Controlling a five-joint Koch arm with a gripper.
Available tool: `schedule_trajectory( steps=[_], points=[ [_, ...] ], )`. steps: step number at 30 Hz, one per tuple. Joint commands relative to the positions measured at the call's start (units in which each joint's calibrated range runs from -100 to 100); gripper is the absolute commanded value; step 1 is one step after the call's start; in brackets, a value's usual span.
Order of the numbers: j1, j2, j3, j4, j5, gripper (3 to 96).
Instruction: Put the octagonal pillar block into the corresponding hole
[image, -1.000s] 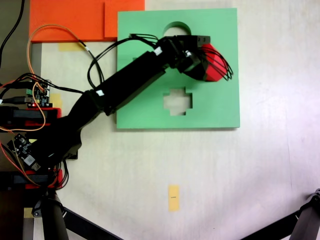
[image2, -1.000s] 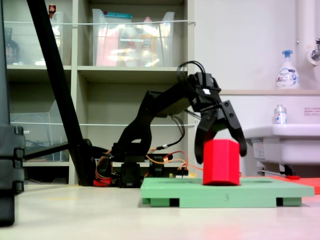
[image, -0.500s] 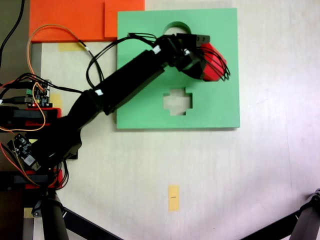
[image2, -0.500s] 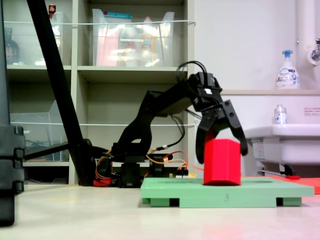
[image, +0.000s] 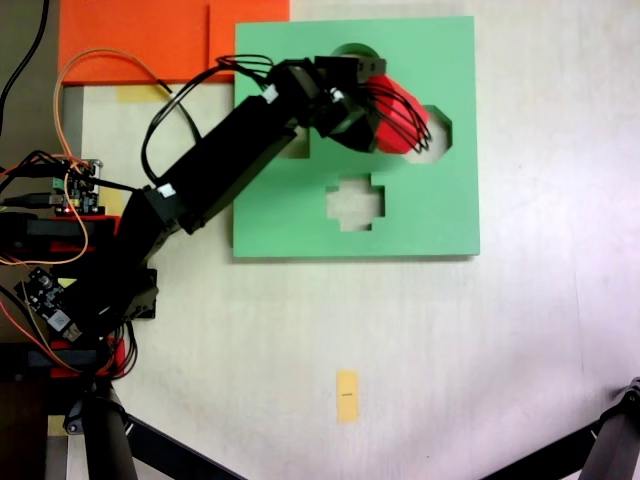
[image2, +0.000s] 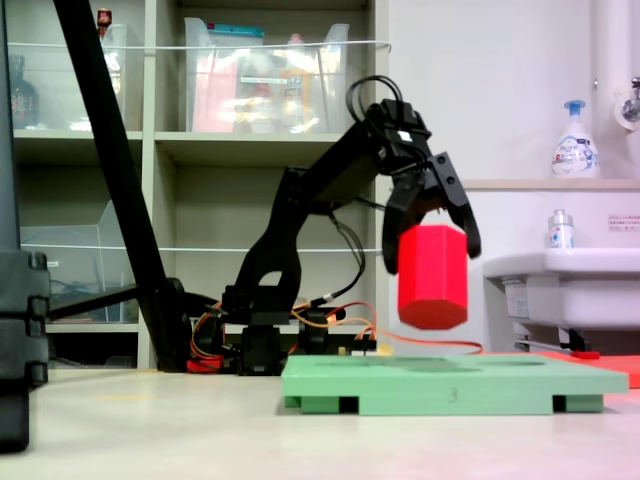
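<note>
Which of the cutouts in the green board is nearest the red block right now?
The octagonal hole, just right of the held red block in the first exterior view. The round cutout is mostly hidden; the cross-shaped cutout sits farther below.

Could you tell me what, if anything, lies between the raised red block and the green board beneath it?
Nothing: in the second exterior view, the octagonal pillar block, held in the pincer, hangs clear above the green board, with only open air between them.
</note>
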Motion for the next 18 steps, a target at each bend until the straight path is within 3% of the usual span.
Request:
schedule_trajectory(
  steps=[1,18],
  points=[
    [0.1,0.4,1.6,-0.8,0.3,30.9],
    [-2.0,15.6,1.7,1.8,-2.7,32.1]
  ],
)
